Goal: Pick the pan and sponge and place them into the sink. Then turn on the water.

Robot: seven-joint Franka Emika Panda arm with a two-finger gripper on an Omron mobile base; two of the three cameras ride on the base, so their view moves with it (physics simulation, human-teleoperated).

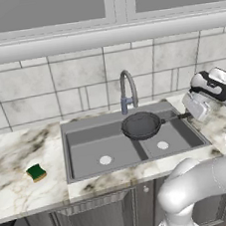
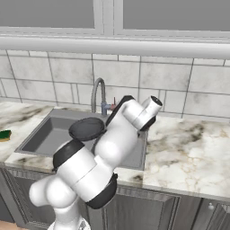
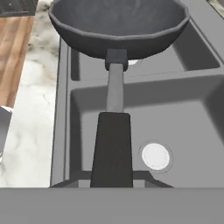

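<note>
So the gripper is clamped on the pan's handle, holding the pan up over the sink, about above the divider between the 2 basins, just in front of the faucet. The sponge sits on the counter near the sink's left edge.

Black pan, grey sink, green-and-yellow sponge.
</note>
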